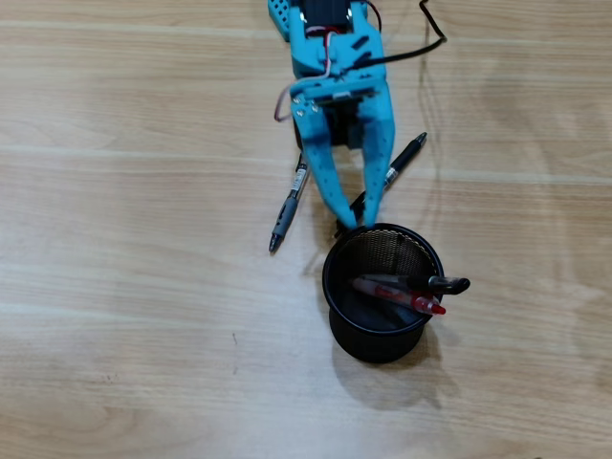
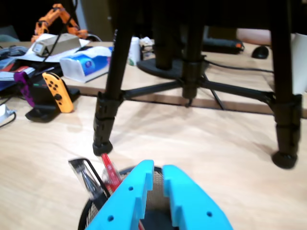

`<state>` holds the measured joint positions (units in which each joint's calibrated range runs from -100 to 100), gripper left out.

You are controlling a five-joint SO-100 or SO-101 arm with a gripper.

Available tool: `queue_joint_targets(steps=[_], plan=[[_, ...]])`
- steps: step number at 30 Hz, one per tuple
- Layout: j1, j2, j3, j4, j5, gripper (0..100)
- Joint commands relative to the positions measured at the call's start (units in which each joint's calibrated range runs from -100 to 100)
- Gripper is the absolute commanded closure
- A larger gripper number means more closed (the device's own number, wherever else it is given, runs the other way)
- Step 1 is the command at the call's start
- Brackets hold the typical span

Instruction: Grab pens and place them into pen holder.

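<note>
On the wooden table [image 1: 115, 316] in the overhead view stands the pen holder [image 1: 382, 337], a black mesh cup, with two pens leaning inside it against its right rim: a black pen [image 1: 435, 283] and a red pen [image 1: 406, 300] just below it. Two more black pens lie flat on the table above the cup: one [image 1: 288, 212] to the left of the arm, the other [image 1: 406, 157] to the right and partly hidden under it. Between them the blue gripper [image 1: 358, 222] reaches down, its tips meeting just at the cup's upper rim. From the wrist view the fingers [image 2: 189, 203] are nearly together with a narrow gap and nothing held. Beyond them stand black tripod legs [image 2: 108, 110].
</note>
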<state>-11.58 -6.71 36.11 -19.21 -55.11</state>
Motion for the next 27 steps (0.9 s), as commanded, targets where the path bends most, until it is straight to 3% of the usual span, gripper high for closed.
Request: queue_joint_targets(steps=[1,11,15,23,27], plan=[[2.39,-10.66,3.16,7.95,0.19,98],[7.78,-25.01,-2.09,53.06,0.03,98],[8.42,-25.35,-7.15,67.82,-2.48,98],[8.97,-23.31,-9.78,73.47,-2.59,97],[9.34,-18.81,-9.15,73.56,-2.59,89]])
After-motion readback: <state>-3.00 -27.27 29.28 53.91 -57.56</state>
